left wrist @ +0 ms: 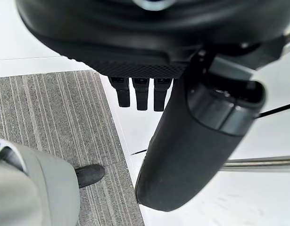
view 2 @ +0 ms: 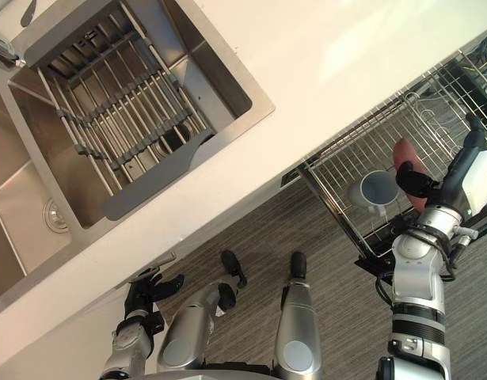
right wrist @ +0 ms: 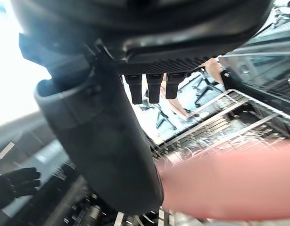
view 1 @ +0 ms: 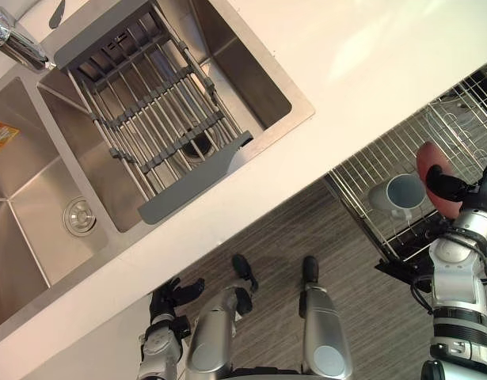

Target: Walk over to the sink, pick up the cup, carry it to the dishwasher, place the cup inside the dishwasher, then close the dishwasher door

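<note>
A reddish-pink plate (view 1: 430,168) hangs over the pulled-out wire dishwasher rack (view 2: 335,171) at the right. My right hand (view 2: 458,184) is spread open at it, the thumb (view 1: 445,187) lying across its side. Up close in the right wrist view, the plate (right wrist: 234,183) shows as a pink shape behind the thumb (right wrist: 111,155), with the rack's wires beyond it. A grey-blue cup (view 1: 403,193) sits mouth up in the rack just left of the plate. My left hand (view 1: 169,298) hangs low by the counter's front, fingers relaxed and holding nothing.
The white counter (view 1: 370,63) runs diagonally between the sink and the dishwasher. The steel double sink (view 1: 37,182) holds a grey roll-up drying rack (view 1: 148,111), with a faucet (view 1: 13,39) at its corner. An orange item (view 1: 1,138) lies in the left basin. Grey striped floor (view 1: 362,309) lies below.
</note>
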### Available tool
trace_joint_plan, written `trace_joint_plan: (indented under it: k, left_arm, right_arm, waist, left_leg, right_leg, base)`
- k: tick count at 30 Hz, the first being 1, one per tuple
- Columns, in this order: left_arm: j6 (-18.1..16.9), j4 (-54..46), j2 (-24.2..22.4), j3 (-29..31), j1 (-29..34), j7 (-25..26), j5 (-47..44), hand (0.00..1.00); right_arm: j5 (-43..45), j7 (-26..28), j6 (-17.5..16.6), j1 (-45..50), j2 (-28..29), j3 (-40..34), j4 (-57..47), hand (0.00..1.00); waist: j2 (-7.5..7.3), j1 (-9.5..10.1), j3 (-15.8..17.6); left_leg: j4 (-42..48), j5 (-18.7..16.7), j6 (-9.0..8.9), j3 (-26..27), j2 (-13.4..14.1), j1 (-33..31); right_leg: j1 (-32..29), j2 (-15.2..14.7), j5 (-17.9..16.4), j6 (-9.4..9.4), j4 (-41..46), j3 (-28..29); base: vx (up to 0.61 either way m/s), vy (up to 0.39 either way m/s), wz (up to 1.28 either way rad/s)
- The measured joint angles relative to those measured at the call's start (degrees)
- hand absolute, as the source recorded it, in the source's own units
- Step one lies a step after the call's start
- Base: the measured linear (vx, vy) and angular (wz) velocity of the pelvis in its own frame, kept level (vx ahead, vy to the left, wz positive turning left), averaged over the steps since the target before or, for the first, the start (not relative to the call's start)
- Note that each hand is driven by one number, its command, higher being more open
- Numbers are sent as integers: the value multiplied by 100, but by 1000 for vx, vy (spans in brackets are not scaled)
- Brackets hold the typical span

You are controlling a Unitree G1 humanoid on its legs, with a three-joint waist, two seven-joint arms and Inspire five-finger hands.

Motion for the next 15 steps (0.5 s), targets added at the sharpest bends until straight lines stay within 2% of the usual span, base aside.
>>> trace_joint_plan:
  k: [9, 15]
  left_arm:
    - [147, -51, -148, 275, 27, -11, 5, 90]
    - [290, -49, -152, 583, 164, -75, 8, 90]
  right_arm:
    - [957, -46, -365, 1493, 1137, -760, -1288, 90]
    - [2018, 120, -414, 2633, 1949, -856, -1202, 90]
  waist:
    - [-92, 8, 2]
    - [-311, -20, -111]
  left_leg:
    - [219, -196, -94, -26, 156, 199]
    - [563, -427, -165, -75, 350, 340]
  right_leg:
    - [371, 70, -25, -40, -146, -84]
    - [676, 170, -128, -84, -142, -156]
  base:
    - [9, 1, -1]
    - [49, -11, -2]
